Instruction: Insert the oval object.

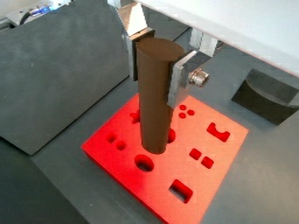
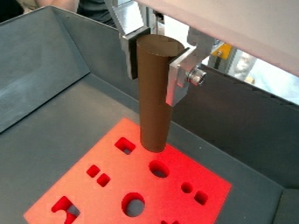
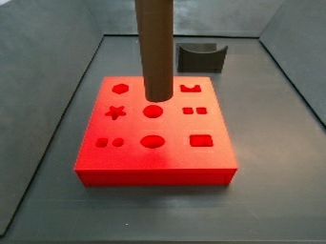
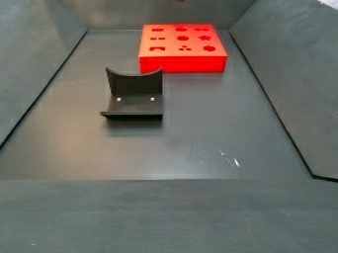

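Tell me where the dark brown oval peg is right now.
The dark brown oval peg hangs upright in the gripper, jaws shut on its top, its lower end just above the red block in a side view.

Robot test cell, lab-type: grey walled bin [image 4: 158,138]; gripper [image 1: 158,54] over red cut-out block [image 3: 155,133], clamping oval object [image 1: 156,96].

My gripper [image 1: 162,59] in both wrist views, flat silver finger plates [image 2: 179,74], a round metal screw head [image 1: 200,77] on one side, pale white housing [image 2: 222,22] above them
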Tool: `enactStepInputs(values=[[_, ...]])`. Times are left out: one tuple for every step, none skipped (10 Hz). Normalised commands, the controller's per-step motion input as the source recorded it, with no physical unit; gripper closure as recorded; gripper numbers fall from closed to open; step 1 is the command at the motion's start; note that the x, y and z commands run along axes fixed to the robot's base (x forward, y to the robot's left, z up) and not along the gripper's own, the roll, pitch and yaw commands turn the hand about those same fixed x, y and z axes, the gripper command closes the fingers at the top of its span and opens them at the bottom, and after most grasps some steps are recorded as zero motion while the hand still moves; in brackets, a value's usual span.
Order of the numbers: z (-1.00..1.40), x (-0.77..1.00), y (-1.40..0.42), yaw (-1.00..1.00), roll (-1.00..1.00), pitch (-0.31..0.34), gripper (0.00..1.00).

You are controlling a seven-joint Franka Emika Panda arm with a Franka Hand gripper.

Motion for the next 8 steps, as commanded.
enactStepInputs(values=[[-0.31, 0.00, 0.07, -0.39, 0.04, 0.017, 1.00], [-0.19, 0.07, 0.00, -0.43, 0.06, 0.096, 1.00], [-0.13, 0.10, -0.05, -0.46, 0.06, 0.104, 1.00], [-0.03, 0.00, 0.00, -0.08, 0.00, 0.000, 1.00], [-0.12, 0.00, -0.03, -0.17, 0.01, 0.020, 1.00], [-0.06, 0.00, -0.04, -0.12, 0.00, 0.029, 1.00], [-0.13, 0.00, -0.01, -0.04, -0.06, 0.000, 1.00], [-0.24, 0.02, -0.25, -0.07, 0.03, 0.014, 1.00]])
